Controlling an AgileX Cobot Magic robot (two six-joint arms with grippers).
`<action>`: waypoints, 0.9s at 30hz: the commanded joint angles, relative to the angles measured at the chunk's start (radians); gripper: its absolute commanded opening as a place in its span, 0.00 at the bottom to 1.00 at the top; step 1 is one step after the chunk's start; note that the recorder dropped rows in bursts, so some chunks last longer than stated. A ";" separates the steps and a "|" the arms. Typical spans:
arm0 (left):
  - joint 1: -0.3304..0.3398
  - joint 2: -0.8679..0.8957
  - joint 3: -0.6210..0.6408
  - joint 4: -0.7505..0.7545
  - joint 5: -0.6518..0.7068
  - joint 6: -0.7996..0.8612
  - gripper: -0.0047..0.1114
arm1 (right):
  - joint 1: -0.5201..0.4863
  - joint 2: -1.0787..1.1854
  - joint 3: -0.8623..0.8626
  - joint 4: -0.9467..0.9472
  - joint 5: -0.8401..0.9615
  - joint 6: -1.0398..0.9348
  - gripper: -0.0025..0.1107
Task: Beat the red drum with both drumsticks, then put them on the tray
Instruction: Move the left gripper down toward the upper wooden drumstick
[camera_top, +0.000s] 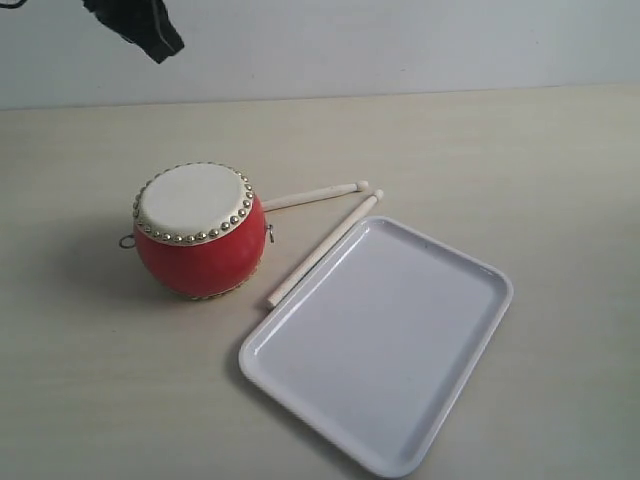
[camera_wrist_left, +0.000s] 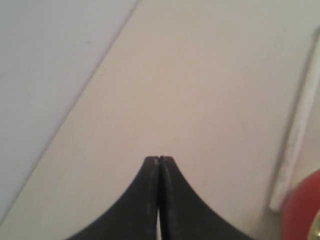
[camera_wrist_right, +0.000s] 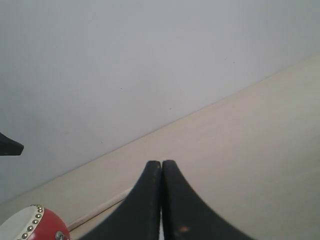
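Slim pale wooden drumsticks (camera_top: 325, 250) lie untouched beside the glossy red barrel drum (camera_top: 197, 232), away from the bench's (camera_top: 80, 380) wall-side edge. The white plastic tray (camera_top: 380, 340) is just beside them. The left gripper (camera_wrist_left: 159, 159) and right gripper (camera_wrist_right: 161, 162) are closed and empty. Pickup likely comes first, so each must open over a stick.

left gripper (camera_wrist_left: 159, 159): fingers pressed flat together, tips meeting, empty
left arm (camera_top: 135, 25): only its dark end shows, at the top edge of the exterior view, up and left of the red drum (camera_top: 195, 235), not touching it
right gripper (camera_wrist_right: 161, 162): fingers pressed together, empty
right gripper place: well apart from the red drum, raised, pointing past it
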 joint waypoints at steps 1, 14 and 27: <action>-0.084 -0.012 -0.023 -0.024 0.021 0.017 0.04 | 0.001 -0.007 0.005 0.003 -0.002 -0.007 0.02; -0.312 0.065 -0.037 0.173 0.011 -0.084 0.04 | 0.001 -0.007 0.005 0.003 -0.002 -0.007 0.02; -0.322 0.125 -0.019 0.160 -0.040 -0.110 0.04 | 0.001 -0.007 0.005 0.000 -0.002 -0.007 0.02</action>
